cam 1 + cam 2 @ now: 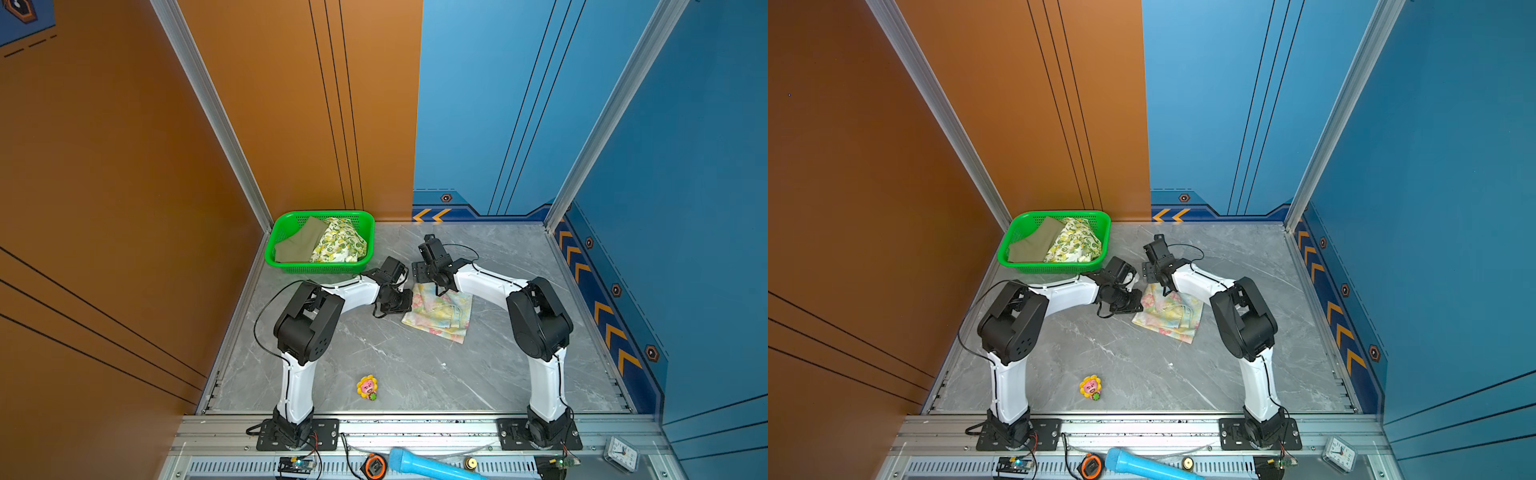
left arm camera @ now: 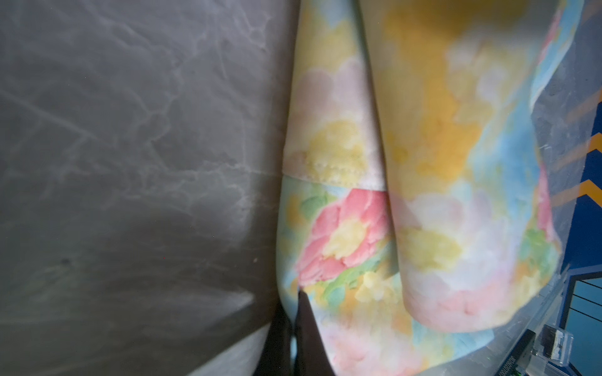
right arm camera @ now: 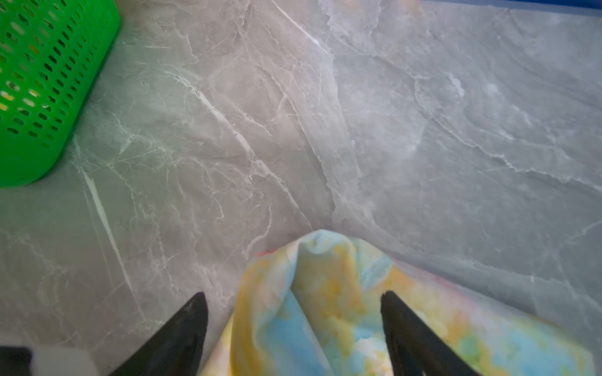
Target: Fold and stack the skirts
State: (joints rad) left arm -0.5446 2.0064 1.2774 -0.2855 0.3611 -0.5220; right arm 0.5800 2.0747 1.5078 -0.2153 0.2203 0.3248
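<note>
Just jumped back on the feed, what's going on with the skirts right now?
Both arms are at the pastel floral skirt, which lies loosely bunched on the table. The left gripper is shut and appears to pinch the skirt's edge on its own side. The right gripper is open, with its fingers either side of a raised corner and not clamping it. The olive skirt and the lemon-print skirt lie in the green basket. Nothing is stacked yet.
</note>
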